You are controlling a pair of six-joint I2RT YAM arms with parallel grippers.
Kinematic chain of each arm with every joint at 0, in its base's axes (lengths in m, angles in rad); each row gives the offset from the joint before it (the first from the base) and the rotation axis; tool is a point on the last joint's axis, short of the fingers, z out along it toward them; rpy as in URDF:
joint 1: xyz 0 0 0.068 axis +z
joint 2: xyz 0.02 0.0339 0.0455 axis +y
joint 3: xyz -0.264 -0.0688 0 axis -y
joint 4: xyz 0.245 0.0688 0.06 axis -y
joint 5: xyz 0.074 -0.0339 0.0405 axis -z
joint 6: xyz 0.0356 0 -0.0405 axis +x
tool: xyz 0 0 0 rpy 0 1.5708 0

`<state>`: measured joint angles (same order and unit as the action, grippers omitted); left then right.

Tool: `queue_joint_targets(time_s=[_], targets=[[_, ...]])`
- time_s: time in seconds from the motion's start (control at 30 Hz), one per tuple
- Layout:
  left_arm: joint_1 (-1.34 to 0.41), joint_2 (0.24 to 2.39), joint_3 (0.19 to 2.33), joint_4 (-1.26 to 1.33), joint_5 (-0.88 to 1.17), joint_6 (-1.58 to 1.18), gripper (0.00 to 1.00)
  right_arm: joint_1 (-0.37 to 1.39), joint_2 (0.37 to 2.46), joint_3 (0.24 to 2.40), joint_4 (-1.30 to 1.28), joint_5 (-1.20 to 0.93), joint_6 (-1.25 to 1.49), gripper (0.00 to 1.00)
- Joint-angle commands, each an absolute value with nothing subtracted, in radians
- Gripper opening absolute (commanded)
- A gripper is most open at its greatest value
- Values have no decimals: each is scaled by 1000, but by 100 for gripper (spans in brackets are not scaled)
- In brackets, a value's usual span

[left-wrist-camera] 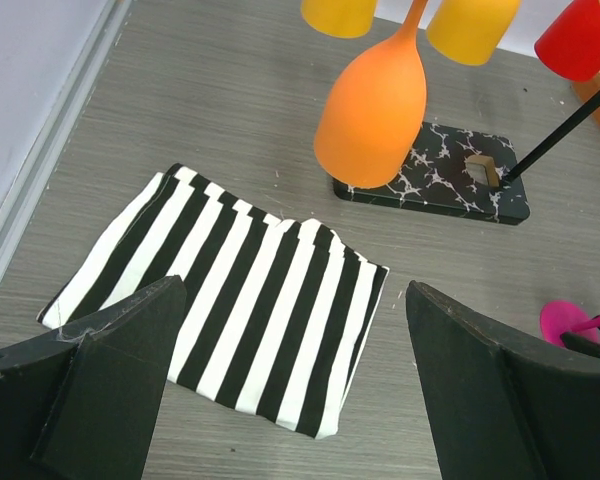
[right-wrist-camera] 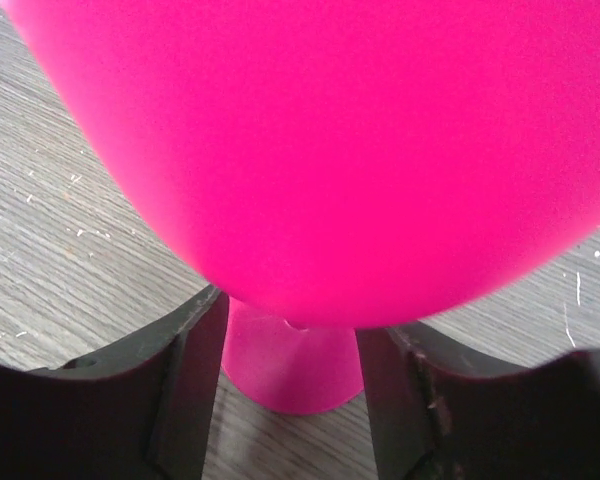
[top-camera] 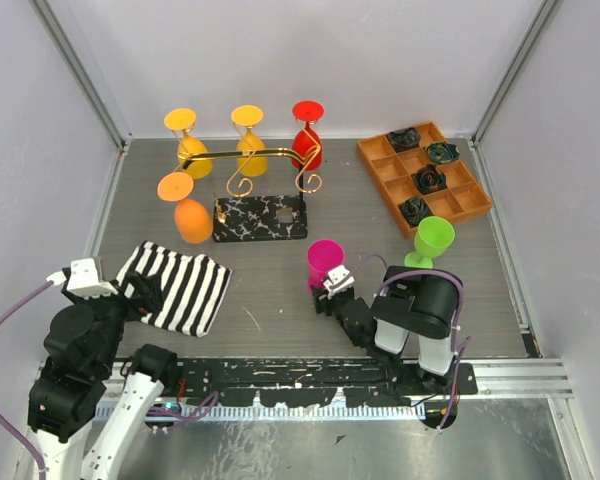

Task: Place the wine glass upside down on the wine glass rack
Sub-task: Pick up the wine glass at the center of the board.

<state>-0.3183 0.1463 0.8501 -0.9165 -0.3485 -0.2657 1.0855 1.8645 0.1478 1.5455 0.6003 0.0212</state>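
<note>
The pink wine glass [top-camera: 325,262] stands upright on the table, right of centre. My right gripper [top-camera: 337,284] reaches it from the near side. In the right wrist view its fingers [right-wrist-camera: 190,390] are on both sides of the glass's stem foot [right-wrist-camera: 292,365], under the bowl [right-wrist-camera: 320,150]. The gold wine glass rack [top-camera: 250,155] on its marbled base [top-camera: 260,217] stands at the back. It holds two yellow glasses, a red one [top-camera: 307,140] and an orange one [top-camera: 190,215], all upside down. My left gripper [left-wrist-camera: 295,400] is open and empty over a striped cloth [left-wrist-camera: 230,300].
A green wine glass [top-camera: 432,240] stands upright just behind my right arm. An orange compartment tray [top-camera: 425,175] with dark items sits at the back right. The striped cloth [top-camera: 177,285] lies at the front left. Walls close in the table on three sides.
</note>
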Motion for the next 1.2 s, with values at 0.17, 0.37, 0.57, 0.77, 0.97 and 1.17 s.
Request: queue_joint_targets(time_s=[0.17, 0.37, 0.57, 0.77, 0.97, 1.17], targets=[[-314, 159, 842, -884, -339, -258, 99, 1084, 1905, 217, 1700, 605, -20, 64], [-313, 167, 842, -884, -337, -259, 99, 1041, 1907, 232, 1700, 604, 7, 60], [-313, 165, 843, -884, -339, -258, 99, 1012, 1905, 255, 1700, 566, 3, 57], [-314, 166, 842, -884, -339, -258, 99, 987, 1918, 268, 1700, 538, 7, 51], [-314, 169, 841, -884, -339, -258, 99, 967, 1927, 280, 1700, 521, -2, 44], [-313, 170, 842, -884, -339, -258, 99, 957, 1914, 285, 1700, 487, -22, 31]])
